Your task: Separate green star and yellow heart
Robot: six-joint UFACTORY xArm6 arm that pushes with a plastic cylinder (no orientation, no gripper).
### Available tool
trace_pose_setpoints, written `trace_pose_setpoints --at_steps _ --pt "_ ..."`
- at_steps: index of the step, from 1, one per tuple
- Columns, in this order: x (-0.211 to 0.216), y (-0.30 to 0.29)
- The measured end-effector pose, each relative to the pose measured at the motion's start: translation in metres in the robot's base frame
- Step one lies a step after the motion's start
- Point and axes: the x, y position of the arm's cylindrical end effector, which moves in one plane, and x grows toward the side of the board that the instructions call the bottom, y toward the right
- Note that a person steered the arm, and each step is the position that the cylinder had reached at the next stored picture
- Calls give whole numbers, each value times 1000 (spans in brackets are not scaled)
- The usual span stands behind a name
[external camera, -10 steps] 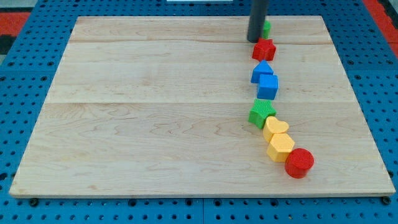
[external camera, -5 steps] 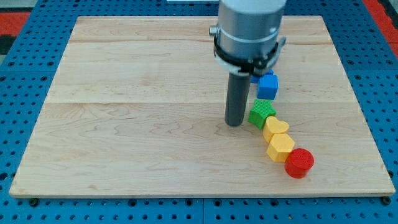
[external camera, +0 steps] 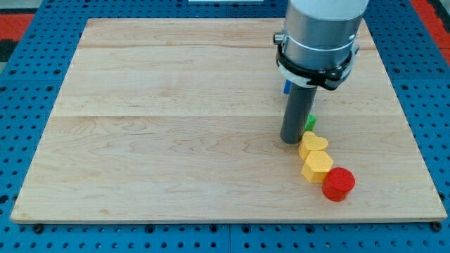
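My tip rests on the board right at the upper left of the yellow heart. The rod covers most of the green star; only a small green edge shows to the right of the rod, just above the heart. The heart lies at the right of the board's middle and touches the yellow hexagon below it.
A red cylinder sits below the yellow hexagon, at the end of the chain. A sliver of a blue block shows at the left edge of the arm's body, which hides the other blocks above.
The rod has moved to the view's right and slightly down, from beside the green star's left to over it. The star is now mostly hidden; the blue cube is covered by the arm.
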Motion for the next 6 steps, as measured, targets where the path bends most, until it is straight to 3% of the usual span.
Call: trace_pose_setpoints --at_steps 4,6 --pt "-11 35" --pt "7 130"
